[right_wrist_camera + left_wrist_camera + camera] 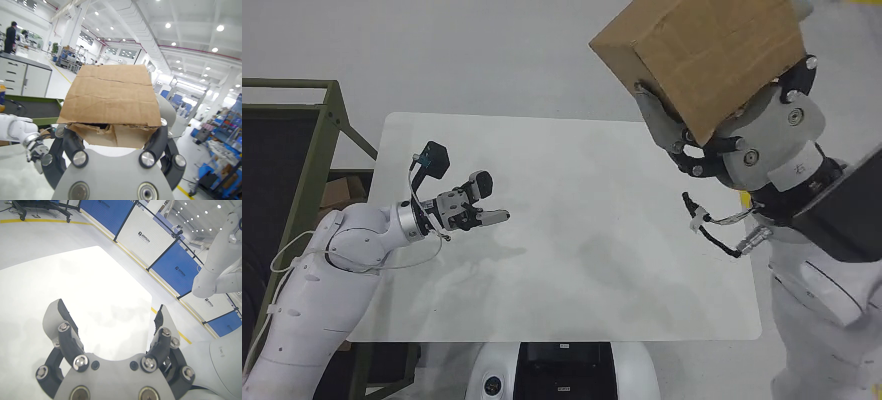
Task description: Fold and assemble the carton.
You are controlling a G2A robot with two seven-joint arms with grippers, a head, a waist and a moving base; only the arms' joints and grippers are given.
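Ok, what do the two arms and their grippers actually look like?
The left arm and right arm have smooth white rounded shells with silver wrist sections. The left gripper and right gripper share a grey palm plate, silver screws and black linkages; the left's grey fingers carry black ribbed pads. A black cable loops off the right wrist; a black camera sits on the left.

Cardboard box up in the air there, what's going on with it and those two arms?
The robot's right hand grips the carton from both sides and holds it in the air near the far right corner of the table. The carton looks box-shaped, with ragged flaps on the end facing that wrist. The left hand is open and holds nothing, low over the table's left side.
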